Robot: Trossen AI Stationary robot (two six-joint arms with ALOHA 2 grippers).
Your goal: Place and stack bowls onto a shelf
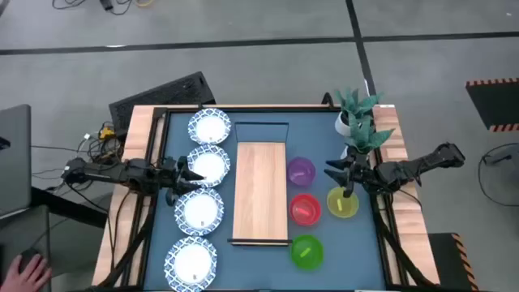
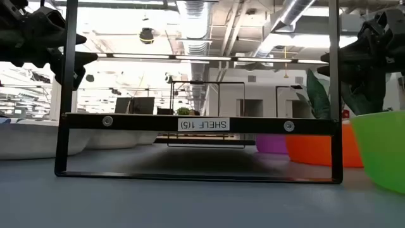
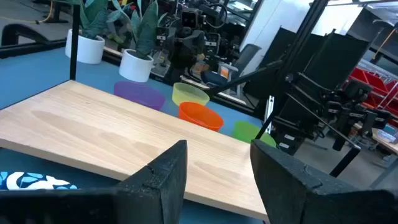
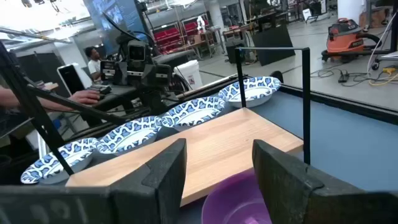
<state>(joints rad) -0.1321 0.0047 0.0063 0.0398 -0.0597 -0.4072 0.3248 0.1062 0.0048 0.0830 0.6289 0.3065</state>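
In the high view, four white dishes with blue rims lie in a column left of the wooden shelf; the second from the far edge is dish. To the shelf's right sit the purple bowl, red bowl, yellow bowl and green bowl. My left gripper hangs open above the dish column, pointing at the shelf. My right gripper hangs open between the purple and yellow bowls, pointing toward the purple bowl.
A white plant pot stands at the far right corner. A black frame rises around the shelf, with a smaller frame at the shelf's far end. A person's hand shows beyond the table's left edge.
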